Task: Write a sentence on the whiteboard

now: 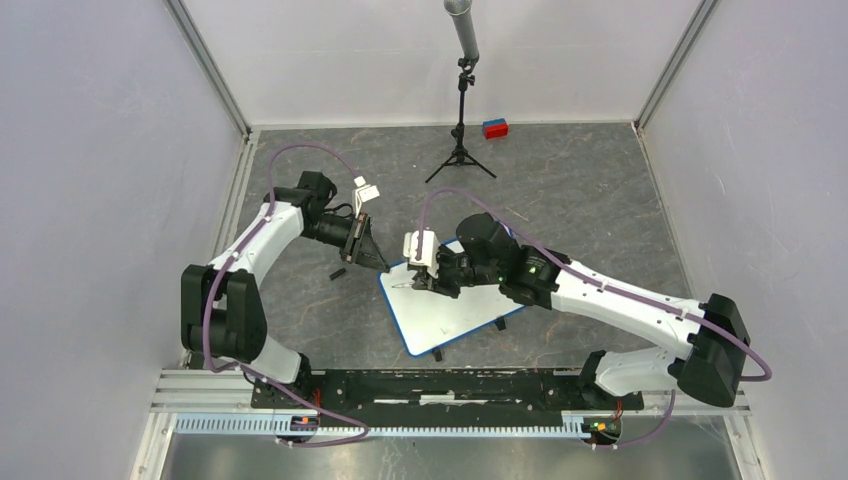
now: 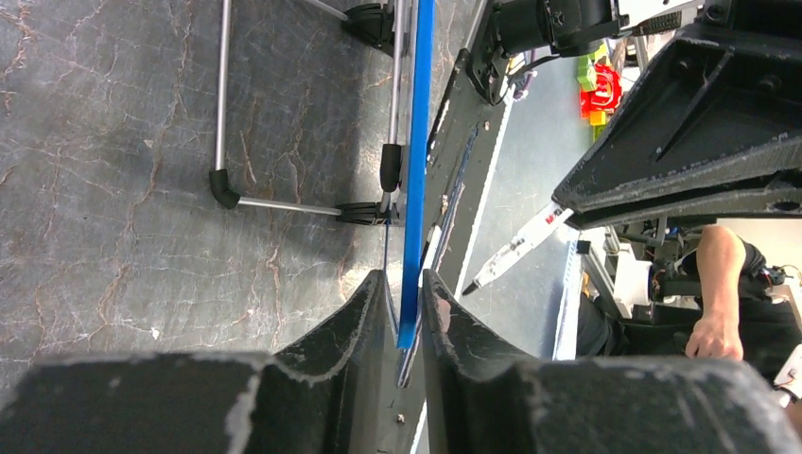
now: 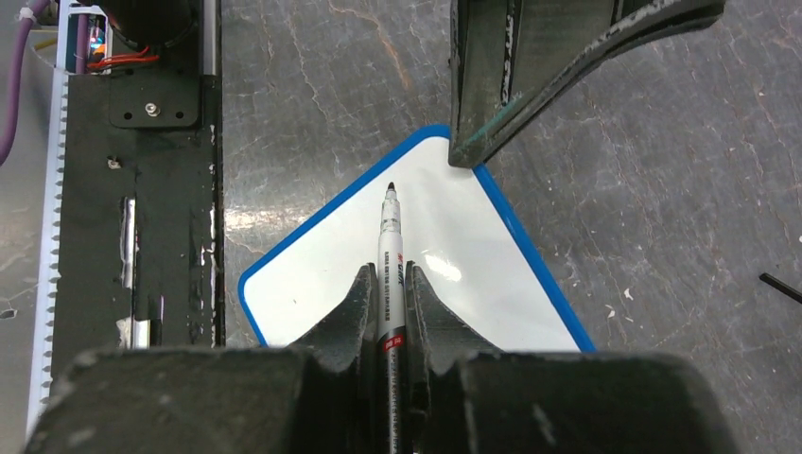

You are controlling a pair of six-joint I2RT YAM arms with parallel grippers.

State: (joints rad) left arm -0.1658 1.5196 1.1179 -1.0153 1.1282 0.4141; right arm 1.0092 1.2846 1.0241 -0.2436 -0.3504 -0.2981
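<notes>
Steadying the whiteboard (image 1: 450, 315) by its rim fell to left gripper (image 2: 404, 280), jaws narrowly astride, grip unclear; right gripper (image 3: 391, 274) clamped marker (image 3: 389, 227), needing light contact.

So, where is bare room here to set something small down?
Free: the far right, between the tripod, the side wall and the right arm; also between the left arm's base and the whiteboard. Crowded: the board's far corner, where the left gripper meets the right gripper and its marker.

Whiteboard (image 1: 450, 315) white with blue rim; marker (image 3: 389, 255) white barrel, black tip, red band; table (image 1: 580, 190) dark grey with pale marble veining; block (image 1: 494, 128) red/blue; cables (image 1: 300, 150) purple.
</notes>
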